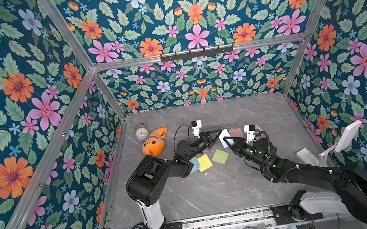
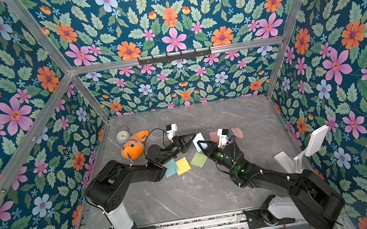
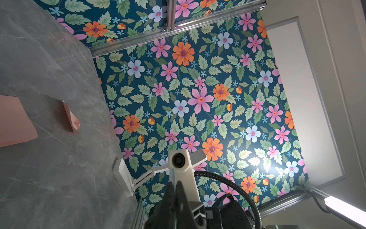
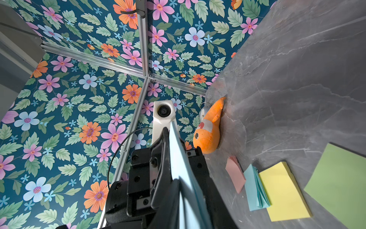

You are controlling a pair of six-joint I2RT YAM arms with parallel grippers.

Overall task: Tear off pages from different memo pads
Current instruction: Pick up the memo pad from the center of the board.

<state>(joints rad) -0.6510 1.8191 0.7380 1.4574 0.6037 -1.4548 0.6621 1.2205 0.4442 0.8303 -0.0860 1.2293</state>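
Two grippers hung nose to nose above the grey marbled tabletop, walled by flowered blue wallpaper and aluminium framing. The left gripper was clenched on a thin light-blue page. The right gripper sat at the same sheet, and I couldn't tell whether it gripped. Towards the front lay a blue memo pad, partly under the left arm, a yellow memo pad and a green memo pad. A salmon memo pad lay just behind the page. A round alarm clock and an orange plush fish stood off left.
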